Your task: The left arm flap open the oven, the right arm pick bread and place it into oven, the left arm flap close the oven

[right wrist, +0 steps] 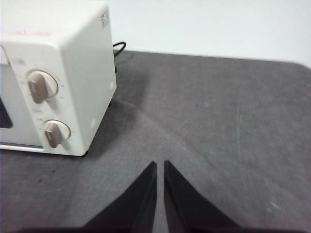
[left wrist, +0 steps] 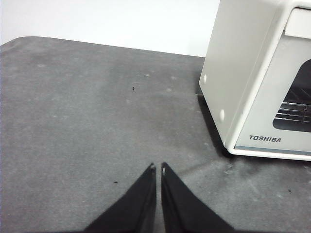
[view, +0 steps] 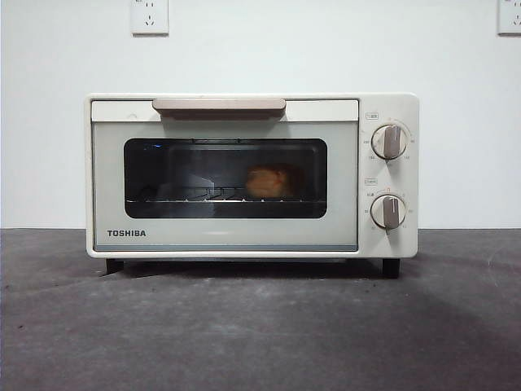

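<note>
Resting on the rack inside the shut oven (view: 244, 175), the bread (view: 271, 181) lies apart from both grippers, left gripper (left wrist: 157, 168) and right gripper (right wrist: 160, 164), each nearly pressed together, empty.

Left claw (left wrist: 157, 168), right claw (right wrist: 160, 164) closed, empty

The right gripper (right wrist: 160, 164) hovers over the dark table (right wrist: 218, 126), jaws nearly touching; the oven (right wrist: 77, 73) stands apart, two knobs (right wrist: 43, 87) visible.
</note>
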Available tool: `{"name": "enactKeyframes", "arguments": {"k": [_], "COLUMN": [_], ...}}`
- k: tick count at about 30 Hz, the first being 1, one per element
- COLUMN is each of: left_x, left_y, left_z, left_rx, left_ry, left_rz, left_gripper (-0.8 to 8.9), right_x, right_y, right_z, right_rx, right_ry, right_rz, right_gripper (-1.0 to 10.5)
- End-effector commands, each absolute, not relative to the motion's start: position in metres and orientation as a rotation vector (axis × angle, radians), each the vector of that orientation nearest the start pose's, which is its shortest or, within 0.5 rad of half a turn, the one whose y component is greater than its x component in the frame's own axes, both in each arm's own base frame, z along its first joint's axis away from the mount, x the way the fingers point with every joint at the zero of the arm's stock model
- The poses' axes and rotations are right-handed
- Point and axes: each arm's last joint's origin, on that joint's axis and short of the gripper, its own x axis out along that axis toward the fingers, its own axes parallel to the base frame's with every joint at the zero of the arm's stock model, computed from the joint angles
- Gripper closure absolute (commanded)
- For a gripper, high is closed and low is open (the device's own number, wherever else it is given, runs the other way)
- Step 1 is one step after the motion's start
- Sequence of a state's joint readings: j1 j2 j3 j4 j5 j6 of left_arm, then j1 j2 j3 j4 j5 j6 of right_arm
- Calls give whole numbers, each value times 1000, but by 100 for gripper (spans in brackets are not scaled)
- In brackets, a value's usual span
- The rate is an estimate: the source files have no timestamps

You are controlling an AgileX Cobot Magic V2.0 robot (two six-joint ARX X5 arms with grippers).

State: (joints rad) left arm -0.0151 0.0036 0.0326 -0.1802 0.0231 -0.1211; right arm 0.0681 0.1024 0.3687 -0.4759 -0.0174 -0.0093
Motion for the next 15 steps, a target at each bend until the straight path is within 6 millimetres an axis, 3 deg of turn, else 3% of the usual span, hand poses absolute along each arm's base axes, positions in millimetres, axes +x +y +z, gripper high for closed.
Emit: {"name": "enactKeyframes", "arguments": {"k": [1,6,12,15], "left_x": [96,96,96,96], "left_y": [-2,-2,-2,-2], "left_z": [149,149,149,149], "left_rx": [-113,-113,-113,-113], "left_ry": [179,179,179,178], "left_rz": [-20,-20,-20,-21], "left_gripper": [786,786,786,786], "right_x": [80,90,95,96], "right_y": [6,6,6,6], "right_z": [216,184,153,151], "right_rx": [-43,-43,-33,-34], "right_ry": [103,51,150,158], "right_rz": [97,106,99,93], "right_gripper": [926,927,927,927]}}
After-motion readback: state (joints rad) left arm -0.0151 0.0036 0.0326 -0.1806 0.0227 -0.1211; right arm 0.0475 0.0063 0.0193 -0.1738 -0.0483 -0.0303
